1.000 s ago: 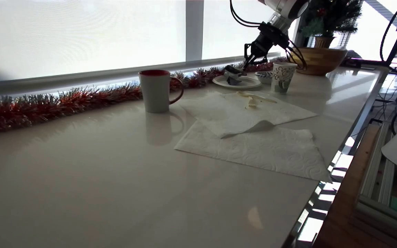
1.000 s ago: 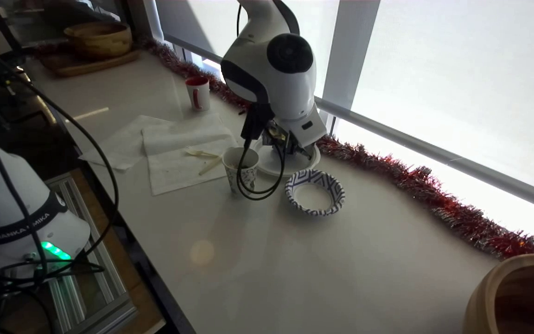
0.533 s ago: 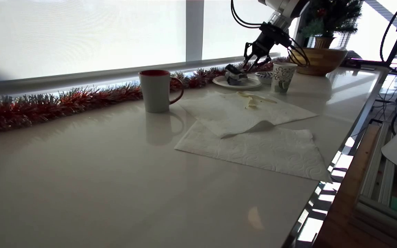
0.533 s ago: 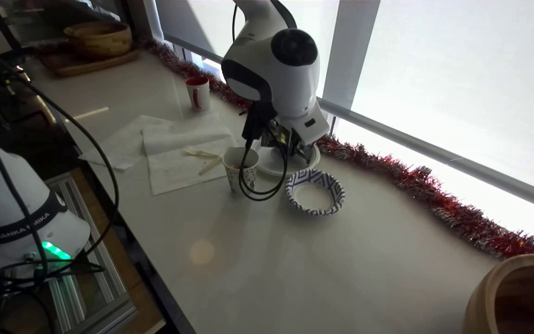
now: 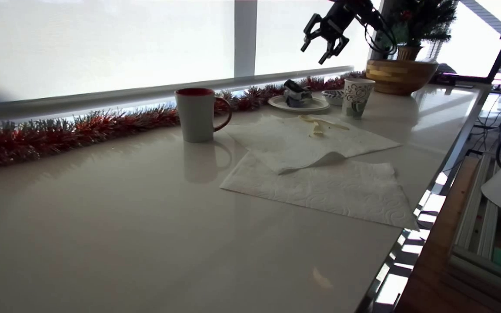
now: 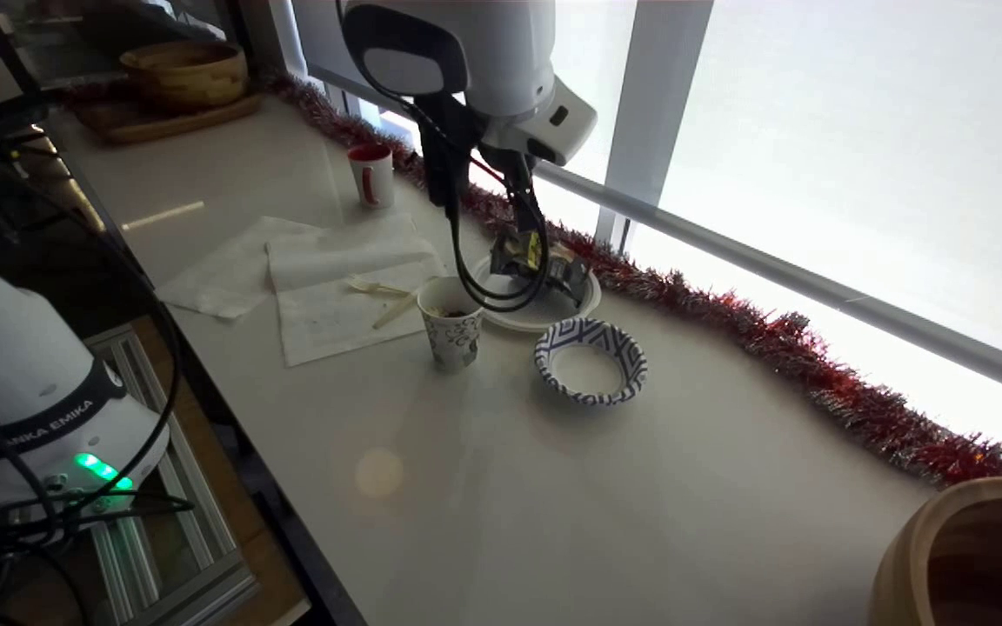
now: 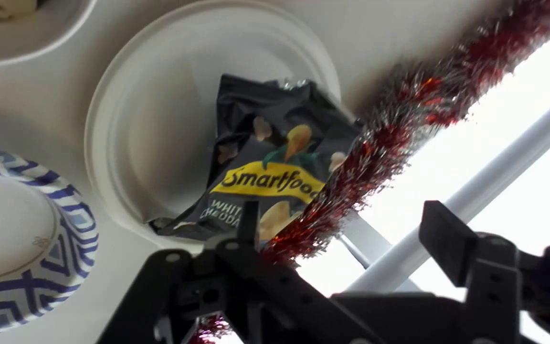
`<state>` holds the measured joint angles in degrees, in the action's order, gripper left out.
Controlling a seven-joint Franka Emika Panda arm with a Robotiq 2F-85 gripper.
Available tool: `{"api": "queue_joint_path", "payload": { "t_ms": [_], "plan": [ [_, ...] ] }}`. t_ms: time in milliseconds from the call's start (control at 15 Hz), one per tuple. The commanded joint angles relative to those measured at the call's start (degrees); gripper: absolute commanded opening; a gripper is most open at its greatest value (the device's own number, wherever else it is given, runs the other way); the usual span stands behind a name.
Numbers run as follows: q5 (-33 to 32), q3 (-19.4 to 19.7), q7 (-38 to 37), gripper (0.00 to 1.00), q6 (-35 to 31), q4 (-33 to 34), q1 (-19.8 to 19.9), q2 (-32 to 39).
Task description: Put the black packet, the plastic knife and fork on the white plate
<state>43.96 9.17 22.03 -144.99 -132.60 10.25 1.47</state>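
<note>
The black packet (image 7: pixel 275 181) rests on the white plate (image 7: pixel 155 124), covering one side of it and reaching over the rim. My gripper (image 7: pixel 345 229) stands wide open with nothing between its fingers. In an exterior view the gripper (image 5: pixel 313 54) hangs in the air well above the plate (image 5: pixel 278 105) and the packet (image 5: pixel 296 94). Pale plastic cutlery lies on a paper towel beside the plate: the fork (image 6: pixel 369 285) and the knife (image 6: pixel 394 311), whose handle end is close to the paper cup. Neither fork nor knife shows in the wrist view.
A patterned paper cup (image 6: pixel 453 337) and a blue-and-white bowl (image 6: pixel 633 361) stand close to the plate. Paper towels (image 5: pixel 320 187) lie near a white mug (image 5: pixel 196 115) with a red handle. Red tinsel (image 6: pixel 727 317) runs along the window side. A wooden bowl (image 6: pixel 910 548) is at a corner.
My gripper, shut at the packet a second ago, has opened and let it go. It has risen well above the plate. The packet stays on the plate; fork and knife have not moved.
</note>
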Motion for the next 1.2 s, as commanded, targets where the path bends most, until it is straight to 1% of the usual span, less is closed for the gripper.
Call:
{"api": "queue_joint_path", "payload": {
  "t_ms": [0, 200, 333, 467, 600, 800, 933, 1133],
  "plan": [
    [-9.1, -2.6, -1.4, 1.0, 0.3, -8.2, -3.0, -8.8],
    [-16.2, -5.2, -2.5, 1.0, 1.2, -11.6, -6.1, -12.5],
    [-19.7, -6.6, -2.6, 1.0, 3.4, -11.9, -8.6, -12.7],
    [-19.8, -7.2, -4.4, 1.0, 7.1, -10.7, -10.5, -11.0],
    [-20.4, -7.6, -6.6, 1.0, 8.6, -9.7, -11.2, -8.5],
    [-23.1, -8.2, -13.0, 1.0, 6.6, -9.4, -10.8, -4.5],
    [-26.7, -8.5, -18.4, 1.0, 3.3, -9.5, -10.5, -1.4],
    [-34.8, -8.3, -27.7, 1.0, -1.6, -9.6, -10.6, 2.7]
  ]
}}
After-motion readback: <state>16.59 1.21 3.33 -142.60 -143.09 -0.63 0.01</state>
